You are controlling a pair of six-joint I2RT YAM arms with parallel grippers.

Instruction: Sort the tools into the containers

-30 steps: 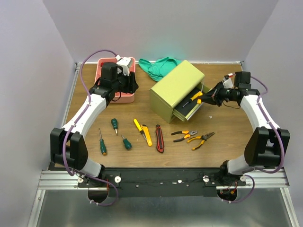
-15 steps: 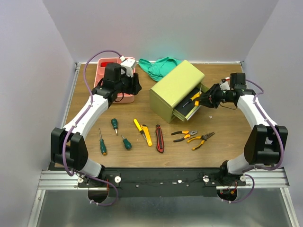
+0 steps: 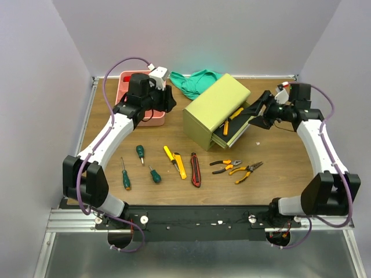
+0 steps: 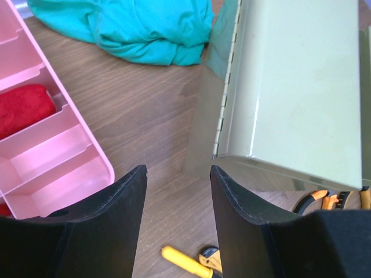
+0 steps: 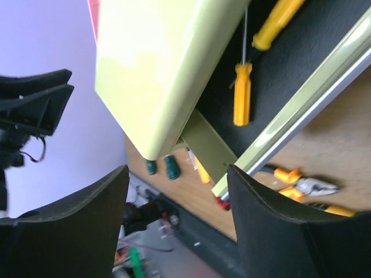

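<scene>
right gripper [image 5: 177, 191] spread and empty by the open drawer [image 3: 237, 132] of the chest [image 3: 215, 104], two yellow screwdrivers [image 5: 242, 95] inside, left gripper [image 4: 177, 174] parted, empty, over the table [image 4: 151, 110] between tray [image 4: 52, 156] and chest

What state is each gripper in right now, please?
Left gripper: open, holding nothing.
Right gripper: open, holding nothing, beside the chest.
</scene>
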